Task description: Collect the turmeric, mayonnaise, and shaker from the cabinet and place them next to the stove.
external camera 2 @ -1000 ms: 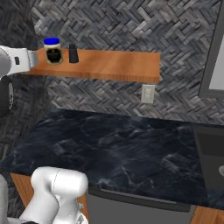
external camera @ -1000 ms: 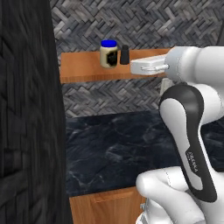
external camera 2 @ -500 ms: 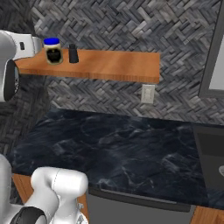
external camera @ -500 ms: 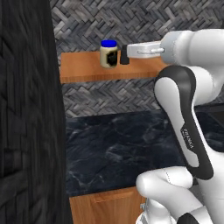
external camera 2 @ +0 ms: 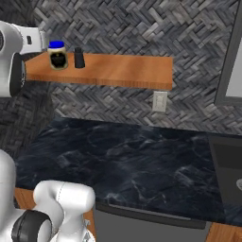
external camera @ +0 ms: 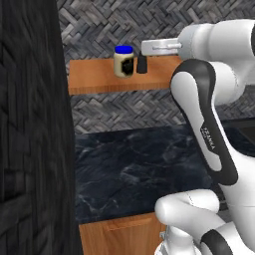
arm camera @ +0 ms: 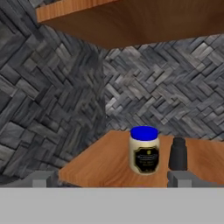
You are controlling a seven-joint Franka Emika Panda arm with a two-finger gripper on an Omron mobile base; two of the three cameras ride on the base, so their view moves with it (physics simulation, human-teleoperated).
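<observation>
Close to the camera on the base is the dark marble counter [external camera 2: 132,160]; it lies low, under the cabinet [external camera 2: 123,71], which is a flat orange-brown shelf board on the grey woven wall [external camera 2: 142,28].

In the hand view the two small finger tips of the claw [arm camera: 113,179] stand far apart at the bottom, one at each side; the claw is wide open and has hold of nothing; it is up at shelf height, a little way off from the jars.

Just past the claw sits the mayonnaise [arm camera: 144,150]; it is a squat cream-white jar with a bright blue lid on and a dark label; what is inside I cannot tell. Just beside it stands the shaker [arm camera: 178,154], small, dark and thinner at the top, shorter than the jar; both stand upright near the end of the cabinet.

The hand view also shows another wooden shelf [arm camera: 131,17] high above.

The right base view shows a pale wall socket [external camera 2: 159,101] under the cabinet; the left base view shows a big black panel [external camera: 32,129] at the side and the white arm [external camera: 209,109] reaching to the shelf.
</observation>
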